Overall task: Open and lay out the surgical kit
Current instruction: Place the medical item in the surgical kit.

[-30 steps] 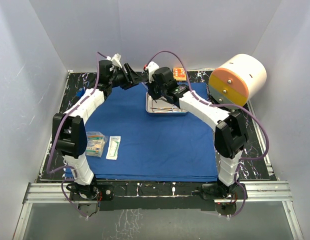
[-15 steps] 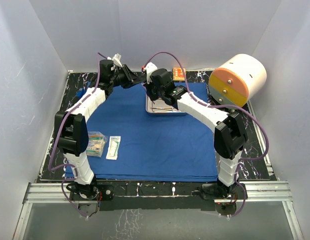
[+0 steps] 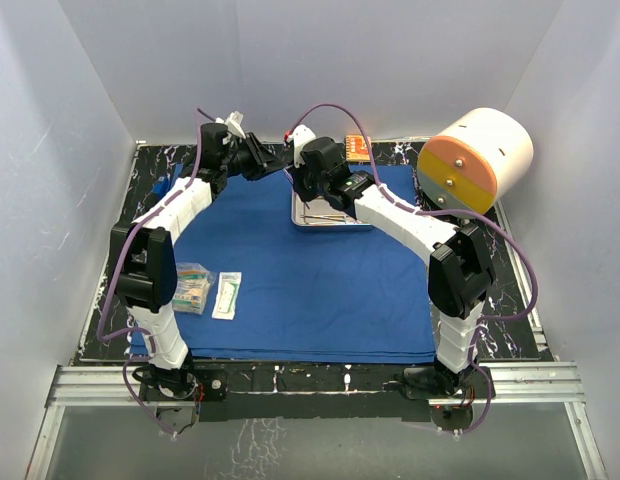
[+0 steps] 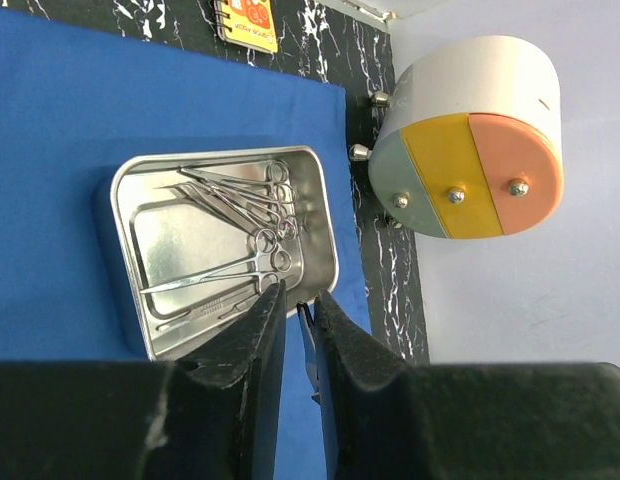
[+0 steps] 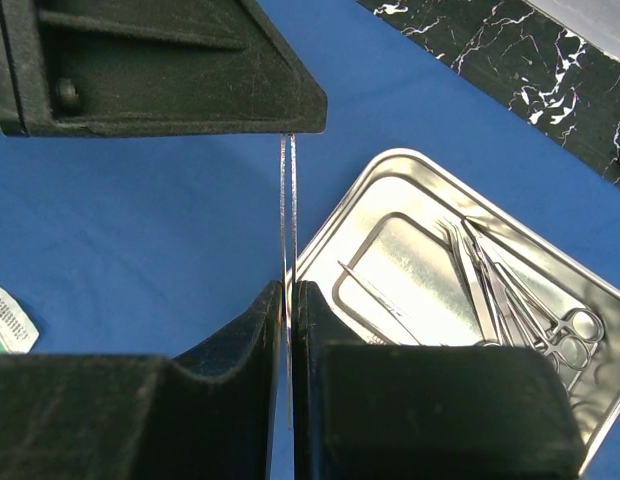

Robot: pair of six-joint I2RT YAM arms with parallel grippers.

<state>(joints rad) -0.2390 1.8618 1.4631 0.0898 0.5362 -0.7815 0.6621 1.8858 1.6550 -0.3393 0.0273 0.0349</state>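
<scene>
Work cell enclosure, overhead view.
Three plain, pale grey-white walls (image 3: 320, 60) enclose a black tabletop (image 3: 510, 330) veined in white like marble. A ribbed aluminium rail (image 3: 90, 385) runs along the tabletop's near edge. Below it lies a dull grey surface (image 3: 320, 445) with faint reflections. Lighting is even and diffuse, with soft shadows.

The slender steel forceps (image 5: 287, 220) beside the shiny rectangular steel tray (image 5: 400, 250) are hidden at both ends. The right gripper (image 5: 288, 295) covers the lower end and the left gripper (image 4: 298, 295) the upper. The tray's corner is cropped.
</scene>
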